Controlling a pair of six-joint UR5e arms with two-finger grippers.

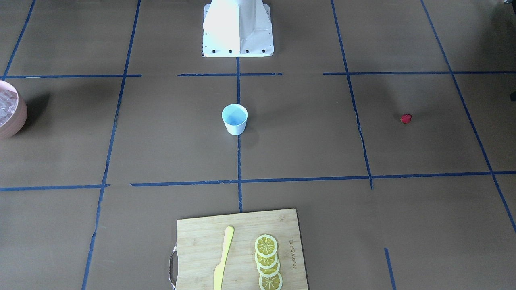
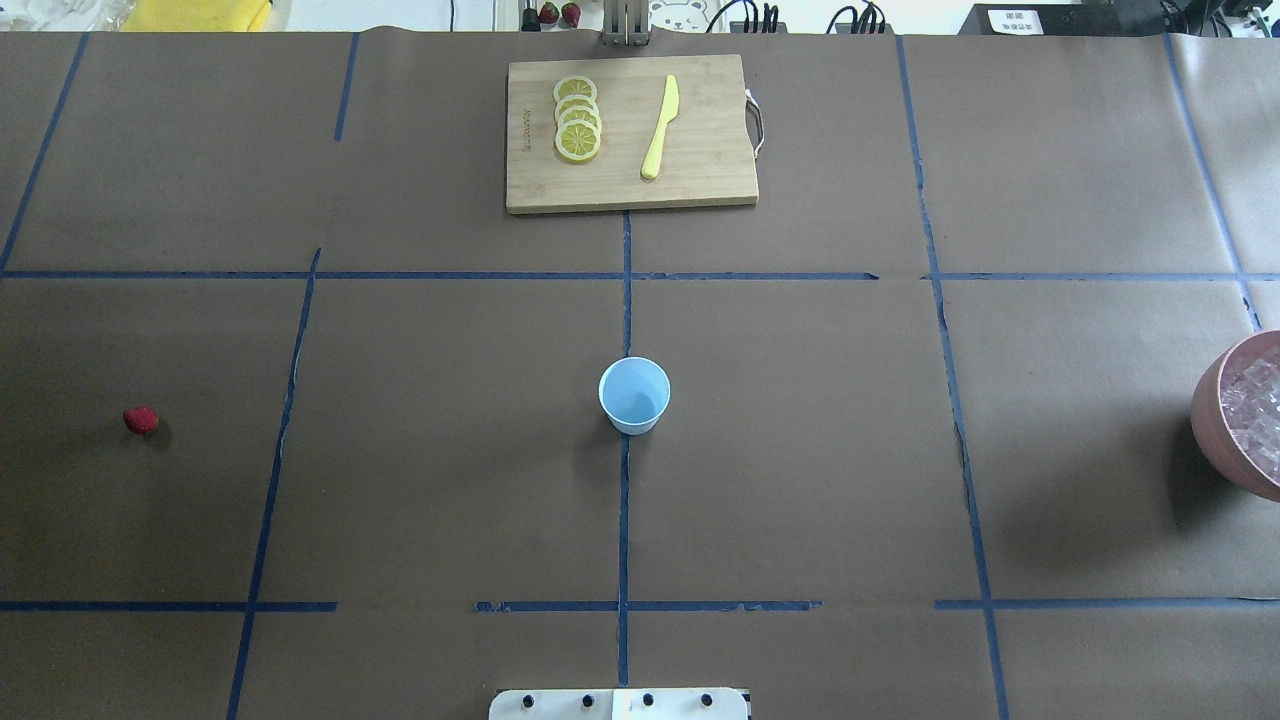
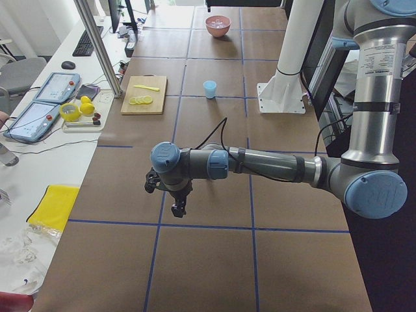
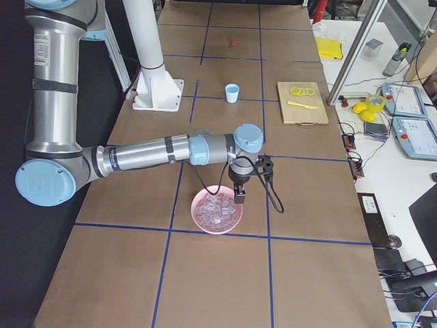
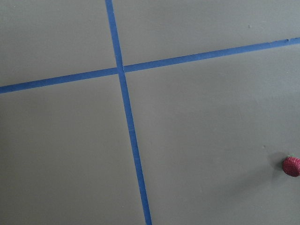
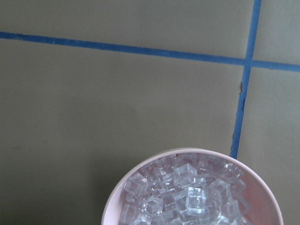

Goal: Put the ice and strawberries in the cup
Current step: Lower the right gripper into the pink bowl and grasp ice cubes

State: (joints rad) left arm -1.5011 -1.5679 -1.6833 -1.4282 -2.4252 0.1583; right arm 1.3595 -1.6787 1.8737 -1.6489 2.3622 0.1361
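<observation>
Your right tool [image 4: 240, 195] hangs over the edge of the pink bowl [image 4: 199, 224] with the ice [image 4: 217, 213] heaped just below it. Your left tool [image 3: 177, 208] hovers above the tabletop [image 2: 800, 450], and the strawberry [image 5: 291, 166] sits partly cut off at its wrist view's lower right. Farther off, between the two, the cup [image 2: 634, 395] stands upright and looks empty. You cannot tell from these side views whether either tool is wide or narrow.

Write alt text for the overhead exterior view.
A pale blue cup stands empty at the centre of a brown table gridded with blue tape. A strawberry lies far to its left, a pink bowl of ice sits at the right edge, and a cutting board with lemon slices and a yellow knife lies beyond.
</observation>
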